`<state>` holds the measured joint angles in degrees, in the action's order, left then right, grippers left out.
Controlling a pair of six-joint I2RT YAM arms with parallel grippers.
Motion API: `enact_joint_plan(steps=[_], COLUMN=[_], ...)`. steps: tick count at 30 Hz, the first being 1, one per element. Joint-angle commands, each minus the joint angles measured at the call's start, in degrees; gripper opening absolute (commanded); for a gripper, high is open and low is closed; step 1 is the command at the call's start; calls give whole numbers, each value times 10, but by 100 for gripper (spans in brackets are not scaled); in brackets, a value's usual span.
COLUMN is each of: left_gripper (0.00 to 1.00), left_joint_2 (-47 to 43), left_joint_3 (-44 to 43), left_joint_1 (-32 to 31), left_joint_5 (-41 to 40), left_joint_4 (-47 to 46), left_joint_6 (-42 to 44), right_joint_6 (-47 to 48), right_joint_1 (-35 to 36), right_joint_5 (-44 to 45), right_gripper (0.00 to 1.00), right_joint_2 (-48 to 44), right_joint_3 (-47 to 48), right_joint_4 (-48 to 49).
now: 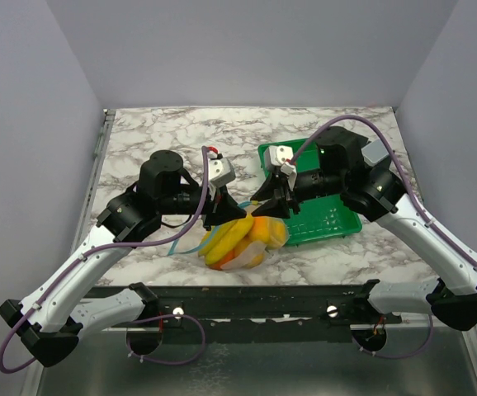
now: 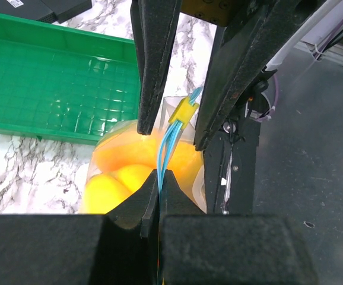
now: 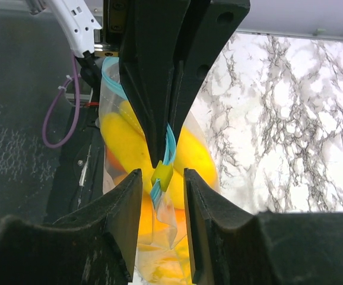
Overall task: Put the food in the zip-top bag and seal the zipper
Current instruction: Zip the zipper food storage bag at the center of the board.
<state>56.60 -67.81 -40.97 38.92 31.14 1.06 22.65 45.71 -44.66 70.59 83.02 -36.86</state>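
Note:
The zip-top bag (image 1: 251,257) stands at the table's front middle, full of the food (image 1: 232,235), yellow and orange fruits. My left gripper (image 2: 159,173) is shut on the light blue zipper (image 2: 165,145), pinching the strip between its tips. A yellow slider (image 2: 183,111) sits on the strip just beyond. My right gripper (image 3: 162,172) stands open, its jaws one on each side of that slider (image 3: 161,176) with a gap on both sides. In the top view the two grippers (image 1: 226,210) (image 1: 276,202) meet tip to tip over the bag's mouth.
A green tray (image 1: 331,219) lies on the marble table behind the right gripper, close to the bag. The table's front edge and the dark floor lie just past the bag on the near side.

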Motion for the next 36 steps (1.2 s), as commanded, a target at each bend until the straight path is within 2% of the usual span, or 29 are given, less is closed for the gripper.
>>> enact_joint_plan(steps=[1,9,19,22,31,33,36], left_gripper=[0,0,0,0,0,8,26], left_joint_2=[-9,-11,-11,-10,-9,-9,-7], left_joint_3=[-29,-36,-33,-33,-23,-22,-23], left_joint_1=[-2,-1,-2,-2,-1,-1,-2], left_joint_5=[28,31,30,31,20,11,7], left_joint_4=[-14,-13,-13,-13,-9,-9,-9], left_joint_6=[-4,-4,-4,-4,-3,-3,-1], right_joint_6=[3,-2,-8,-7,-11,-14,-18], right_joint_1=[3,3,3,3,3,4,4], right_joint_5=[-11,-1,-2,0,-12,-16,-17], right_gripper=[39,33,14,2,1,1,1], right_joint_2=[-1,3,-2,-3,-6,-2,2], right_joint_3=[-14,-16,-20,-19,-8,1,5], right_joint_4=[11,7,26,27,22,14,8])
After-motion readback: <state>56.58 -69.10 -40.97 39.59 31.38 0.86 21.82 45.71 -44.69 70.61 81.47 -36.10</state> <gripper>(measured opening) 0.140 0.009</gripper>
